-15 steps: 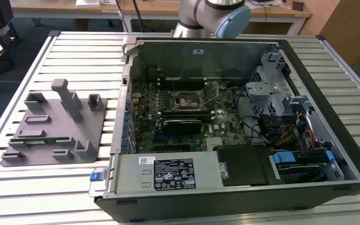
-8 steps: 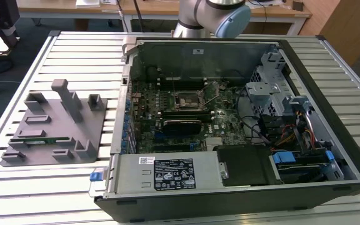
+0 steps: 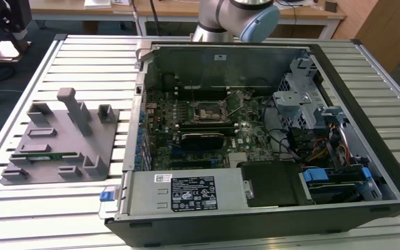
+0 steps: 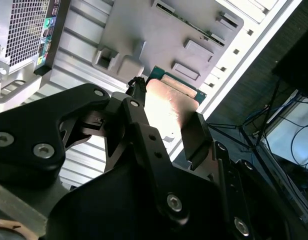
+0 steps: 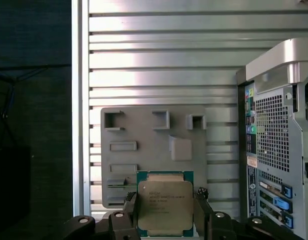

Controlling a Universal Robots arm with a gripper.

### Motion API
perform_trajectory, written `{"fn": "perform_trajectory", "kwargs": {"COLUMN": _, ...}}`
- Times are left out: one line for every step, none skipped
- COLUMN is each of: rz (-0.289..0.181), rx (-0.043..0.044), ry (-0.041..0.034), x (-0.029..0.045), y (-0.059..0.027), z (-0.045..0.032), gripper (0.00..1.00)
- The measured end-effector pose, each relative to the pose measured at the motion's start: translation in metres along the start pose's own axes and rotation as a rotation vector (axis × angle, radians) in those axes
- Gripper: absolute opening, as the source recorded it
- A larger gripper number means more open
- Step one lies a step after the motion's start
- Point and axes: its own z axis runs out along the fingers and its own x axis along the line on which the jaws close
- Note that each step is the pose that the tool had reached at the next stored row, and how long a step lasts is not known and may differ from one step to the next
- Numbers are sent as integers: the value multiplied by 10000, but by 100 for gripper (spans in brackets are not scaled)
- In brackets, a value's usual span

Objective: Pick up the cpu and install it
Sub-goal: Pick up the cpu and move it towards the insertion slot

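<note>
Between the black fingers (image 5: 131, 207) of the gripper (image 5: 165, 196), pinched by opposite edges, is the cpu (image 5: 165, 210): flat, square, silvery lid, green rim. Beyond it a grey fixture plate (image 5: 144, 130) lies on the ribbed aluminium table (image 5: 159, 50), at nine o'clock from the open computer case (image 3: 270, 226) in the exterior view.

- We see the cpu (image 5: 165, 207), a shiny square with a green edge.
- Two black fingers (image 5: 201, 210) press it, one on each side.
- Behind it lies a gray tray (image 5: 149, 160) on the striped metal worktop (image 5: 159, 60).
- A computer case (image 5: 276, 140) stands beside the tray.
</note>
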Motion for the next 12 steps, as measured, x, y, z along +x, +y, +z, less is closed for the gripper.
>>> {"fn": "perform_trajectory", "kwargs": {"rz": 0, "rx": 1, "ry": 1, "x": -16, "y": 1, "z": 0, "gripper": 53}}
{"fn": "perform_trajectory", "kwargs": {"rz": 0, "rx": 0, "ry": 0, "x": -33, "y": 1, "z": 0, "gripper": 53}}
{"fn": "perform_trajectory", "kwargs": {"rz": 0, "rx": 1, "ry": 1, "x": -49, "y": 2, "z": -1, "gripper": 53}}
{"fn": "perform_trajectory", "kwargs": {"rz": 0, "rx": 1, "ry": 1, "x": -66, "y": 2, "z": 0, "gripper": 53}}
{"fn": "perform_trajectory", "kwargs": {"rz": 0, "rx": 0, "ry": 1, "x": -83, "y": 3, "z": 0, "gripper": 53}}
{"fn": "perform_trajectory", "kwargs": {"rz": 0, "rx": 1, "ry": 1, "x": -101, "y": 3, "z": -1, "gripper": 53}}
{"fn": "perform_trajectory", "kwargs": {"rz": 0, "rx": 0, "ry": 0, "x": -119, "y": 4, "z": 0, "gripper": 53}}
{"fn": "perform_trajectory", "kwargs": {"rz": 0, "rx": 1, "ry": 0, "x": -137, "y": 5, "z": 0, "gripper": 53}}
{"fn": "perform_trajectory", "kwargs": {"rz": 0, "rx": 0, "ry": 0, "x": -155, "y": 5, "z": 0, "gripper": 53}}
{"fn": "perform_trajectory", "kwargs": {"rz": 0, "rx": 0, "ry": 1, "x": -174, "y": 6, "z": -1, "gripper": 53}}
{"fn": "perform_trajectory", "kwargs": {"rz": 0, "rx": 0, "ry": 0, "x": -193, "y": 6, "z": 0, "gripper": 53}}
{"fn": "perform_trajectory", "kwargs": {"rz": 0, "rx": 0, "ry": 0, "x": -211, "y": 7, "z": 0, "gripper": 53}}
